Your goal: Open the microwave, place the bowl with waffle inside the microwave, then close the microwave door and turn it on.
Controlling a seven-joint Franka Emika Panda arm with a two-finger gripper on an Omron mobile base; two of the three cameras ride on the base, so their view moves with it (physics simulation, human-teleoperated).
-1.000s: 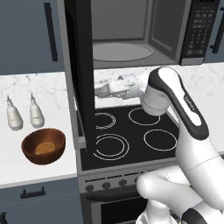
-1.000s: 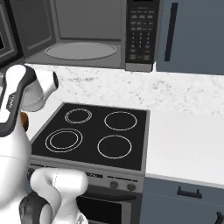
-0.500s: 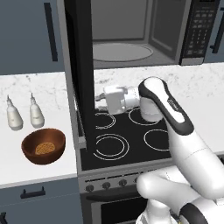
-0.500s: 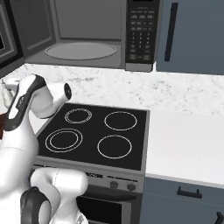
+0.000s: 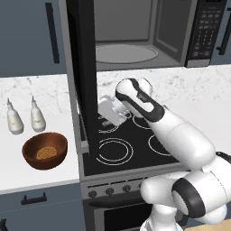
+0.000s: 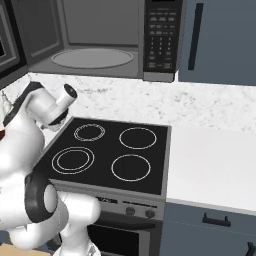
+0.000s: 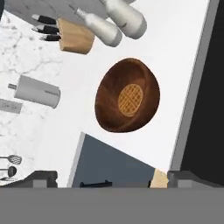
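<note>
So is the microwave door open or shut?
Open. The wide steel-framed microwave door with black glass is swung out to the left, so the light grey inside and its round turntable show.

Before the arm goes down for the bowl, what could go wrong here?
1. The microwave door stands open between the gripper and the bowl; swinging across, the arm may hit its edge.
2. Two white bottles stand close behind the bowl and could be knocked over.
3. The waffle lies loose in the bowl; a tilted lift may spill it.
</note>
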